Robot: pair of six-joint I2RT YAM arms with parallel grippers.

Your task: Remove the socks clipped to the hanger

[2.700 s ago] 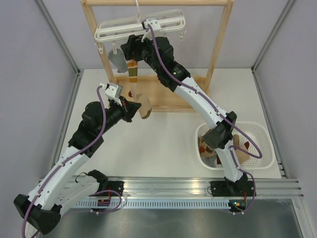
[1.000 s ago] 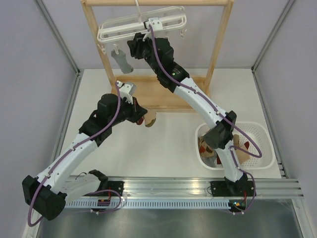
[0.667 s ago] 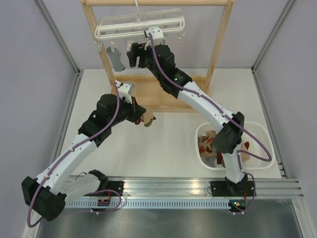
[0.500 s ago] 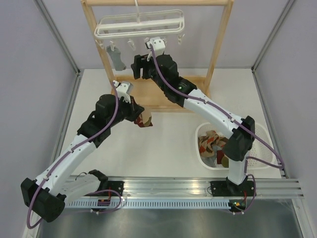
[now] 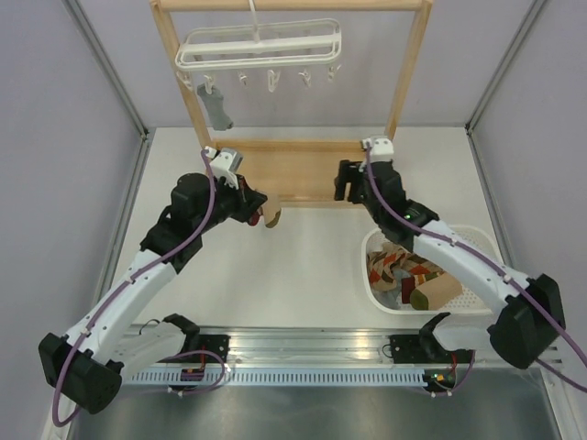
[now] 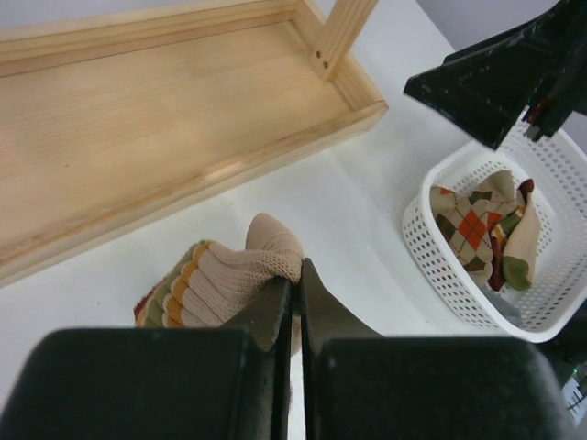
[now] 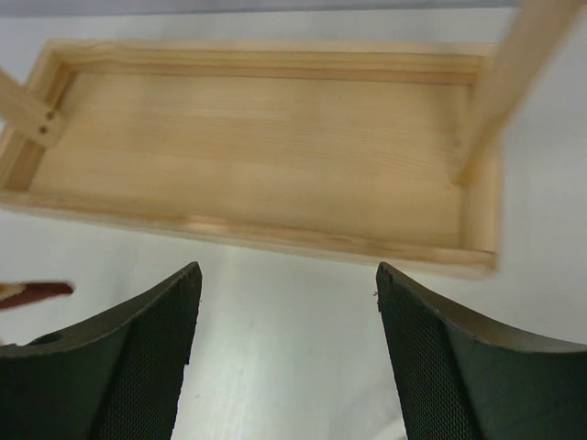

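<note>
The white hanger (image 5: pixel 261 46) hangs from the wooden rack's top bar. One grey sock (image 5: pixel 217 110) stays clipped at its left end; the other clips dangle bare. My left gripper (image 5: pixel 264 211) is shut on a red-brown-tan striped sock (image 5: pixel 272 218) well above the table, in front of the rack. In the left wrist view the jaws (image 6: pixel 296 275) pinch the sock's cream cuff (image 6: pixel 225 284). My right gripper (image 5: pixel 347 185) is open and empty, low beside the rack's right front corner. Its fingers (image 7: pixel 147 357) stand wide apart over bare table.
The wooden rack's base tray (image 5: pixel 289 170) lies behind both grippers and fills the right wrist view (image 7: pixel 257 156). A white perforated basket (image 5: pixel 477 240) at the right holds several argyle and tan socks (image 5: pixel 413 275); it also shows in the left wrist view (image 6: pixel 431 257).
The striped sock came off the hanger in my left gripper. My right gripper left the hanger and swung down and right to the rack's base.
</note>
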